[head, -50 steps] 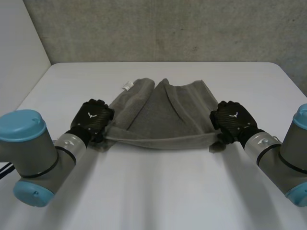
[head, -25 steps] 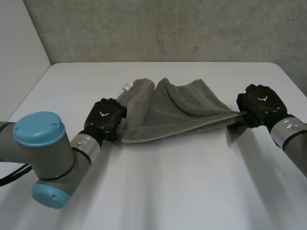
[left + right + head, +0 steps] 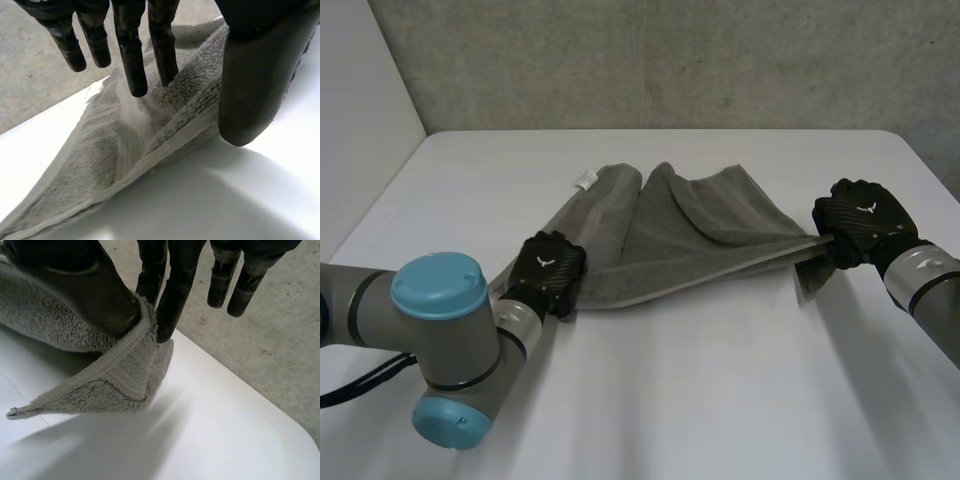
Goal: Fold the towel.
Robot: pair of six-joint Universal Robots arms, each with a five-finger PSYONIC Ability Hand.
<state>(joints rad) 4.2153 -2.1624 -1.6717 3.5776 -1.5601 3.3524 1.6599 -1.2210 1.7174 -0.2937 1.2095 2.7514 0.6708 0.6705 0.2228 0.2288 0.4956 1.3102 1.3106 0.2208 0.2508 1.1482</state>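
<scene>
A grey towel (image 3: 690,235) lies half folded on the white table (image 3: 650,400), its near hem stretched between my two hands. My left hand (image 3: 548,268) is at the towel's near left corner, low over the table. There, straight fingertips (image 3: 136,75) press on the towel (image 3: 115,145) and the thumb (image 3: 250,75) sits against the hem, pinching the cloth between them. My right hand (image 3: 860,220) holds the near right corner a little above the table. Its thumb (image 3: 75,280) and fingers clamp the towel (image 3: 120,375), and the corner's tip hangs below.
A small white tag (image 3: 585,181) sticks out at the towel's far left corner. A grey wall (image 3: 670,60) stands behind the table's far edge. The table's right edge (image 3: 930,170) runs close to my right hand.
My right hand has carried its corner to the right and away from me, stretching the near hem. My left hand has shifted right and sunk towards the table.
</scene>
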